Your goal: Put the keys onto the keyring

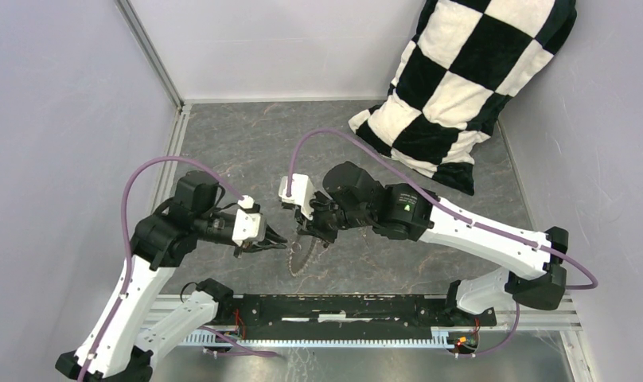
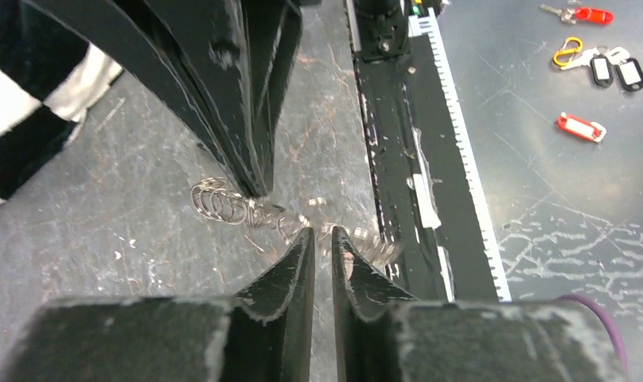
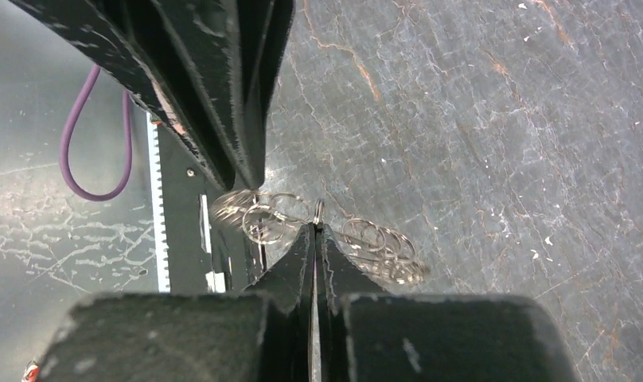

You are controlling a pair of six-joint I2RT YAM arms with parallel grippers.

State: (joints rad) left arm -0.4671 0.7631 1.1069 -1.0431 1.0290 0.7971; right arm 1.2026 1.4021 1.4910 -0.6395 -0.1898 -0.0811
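Observation:
The keyring (image 1: 302, 256), a large metal ring hung with many small silvery loops, hangs edge-on well above the table. My right gripper (image 1: 309, 232) is shut on its top rim, and the thin ring shows between the tips in the right wrist view (image 3: 316, 227). My left gripper (image 1: 282, 240) points at the ring from the left. Its jaws stand a narrow gap apart with the tips at the loops (image 2: 321, 232), and nothing shows between them. Two small black-headed keys (image 2: 614, 72) lie on the metal surface beyond the black rail.
A black-and-white checkered pillow (image 1: 469, 79) leans in the far right corner. A black rail (image 1: 342, 306) runs along the near edge. Red tags (image 2: 581, 127) and a yellow clip (image 2: 567, 52) lie by the keys. Grey walls close in both sides.

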